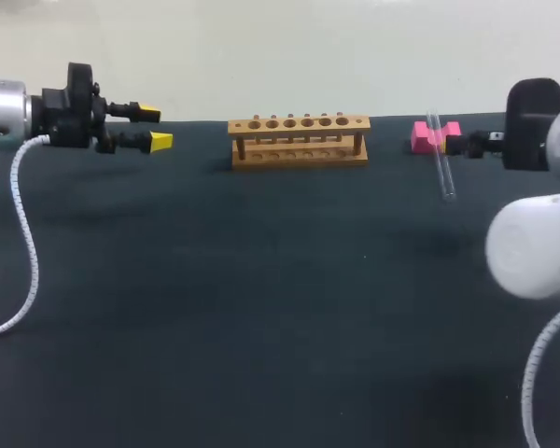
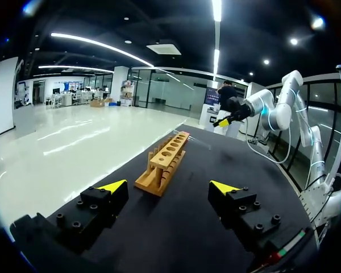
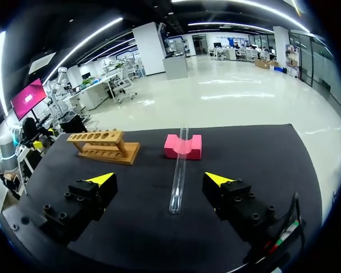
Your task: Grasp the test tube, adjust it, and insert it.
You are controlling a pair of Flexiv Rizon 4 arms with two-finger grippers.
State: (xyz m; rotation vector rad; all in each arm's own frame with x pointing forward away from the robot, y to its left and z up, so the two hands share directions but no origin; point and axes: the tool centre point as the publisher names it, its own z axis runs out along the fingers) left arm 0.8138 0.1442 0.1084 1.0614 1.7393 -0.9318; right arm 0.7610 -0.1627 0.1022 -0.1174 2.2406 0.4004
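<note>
Head view: my left gripper [image 1: 154, 127] hovers over the far left of the table [image 1: 261, 308], fingers apart, nothing between them. The wooden rack [image 1: 299, 140] stands far centre, its holes unfilled. The pink block [image 1: 423, 137] sits to the right of the rack, and the test tube [image 1: 441, 163] leans on it, far end up on the block, near end down on the cloth. My right arm [image 1: 532, 243] comes in from the right, just beside the block; I can't make out its fingertips here

Left wrist view: left gripper [image 2: 167, 190] is spread wide and holds nothing. The rack [image 2: 165, 162] lies ahead, end-on, well apart from the fingers

Right wrist view: right gripper [image 3: 159, 180] is spread wide. The test tube [image 3: 179, 165] runs straight out ahead, in line with the gap, and neither finger touches it. Its far part rests in the notch of the pink block [image 3: 171, 147]. The rack [image 3: 105, 145] is ahead, to the left of the block
</note>
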